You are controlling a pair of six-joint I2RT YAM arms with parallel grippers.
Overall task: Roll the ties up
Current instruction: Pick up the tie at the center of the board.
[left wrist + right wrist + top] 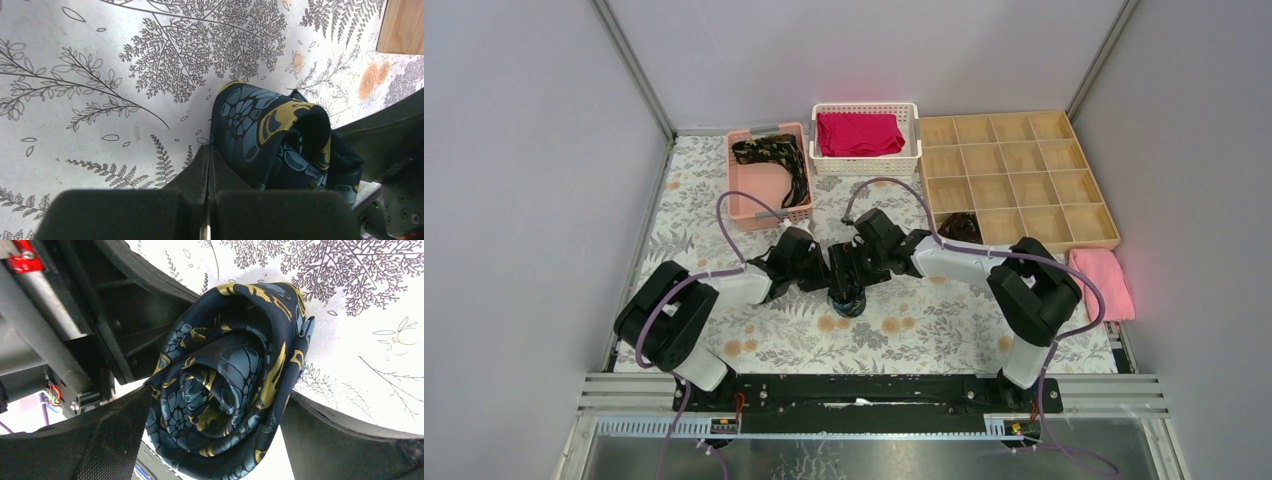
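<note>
A dark blue tie with teal and gold floral pattern, rolled into a coil [846, 299], sits on the patterned tablecloth at the table's middle. My right gripper [215, 412] is open around this coil [225, 365], one finger on each side. My left gripper [208, 151] is shut, with its fingertips pressed together just left of the coil [270, 140]. I cannot see fabric between its jaws. In the top view both grippers, left [817, 272] and right [852, 272], meet over the coil. A second tie [776, 162] lies loose in the pink basket. A third, coiled, tie [961, 228] sits in a wooden tray compartment.
A pink basket [742, 185] and a white basket [864, 162] holding folded red cloth [858, 133] stand at the back. A wooden compartment tray [1014, 175] fills the back right. A pink towel [1102, 280] lies at the right edge. Walls enclose three sides.
</note>
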